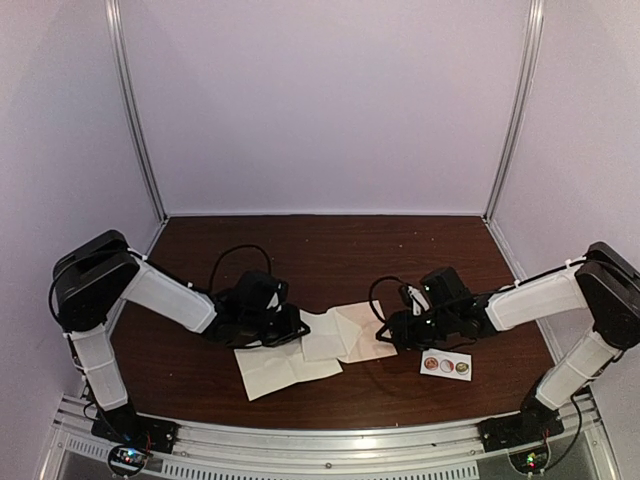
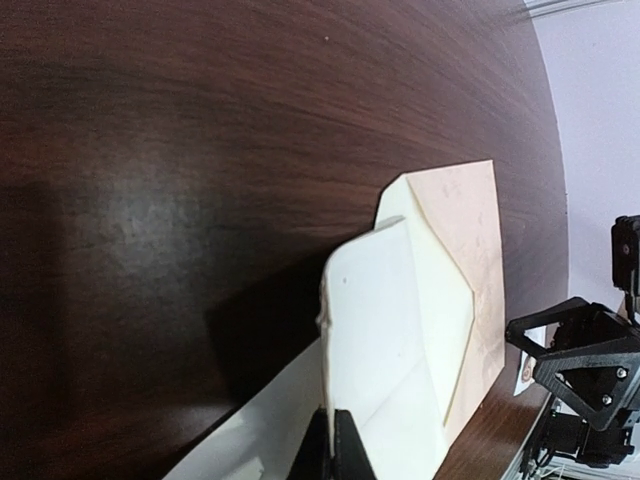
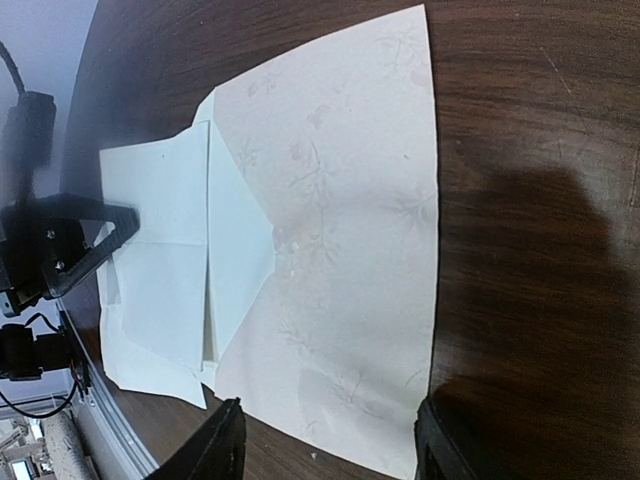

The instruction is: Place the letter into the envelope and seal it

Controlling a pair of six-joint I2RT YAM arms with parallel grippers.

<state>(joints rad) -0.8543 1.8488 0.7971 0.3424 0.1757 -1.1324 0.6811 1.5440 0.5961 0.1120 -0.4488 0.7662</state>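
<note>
The pale tan envelope (image 1: 360, 330) lies flat at the table's centre with its pointed opening towards the left; it also shows in the left wrist view (image 2: 470, 240) and in the right wrist view (image 3: 350, 230). My left gripper (image 1: 290, 328) (image 2: 340, 450) is shut on the edge of a creased whitish letter sheet (image 2: 380, 320) (image 3: 160, 230). It holds that edge lifted off the table, with the opposite edge at the envelope's open side. My right gripper (image 1: 388, 330) (image 3: 330, 450) is open, its two fingers straddling the envelope's right edge just above it.
A second, larger whitish sheet (image 1: 280, 372) lies on the table in front of the left gripper. A small white strip with three round stickers (image 1: 445, 364) lies in front of the right gripper. Purple walls enclose the brown table (image 1: 330, 250).
</note>
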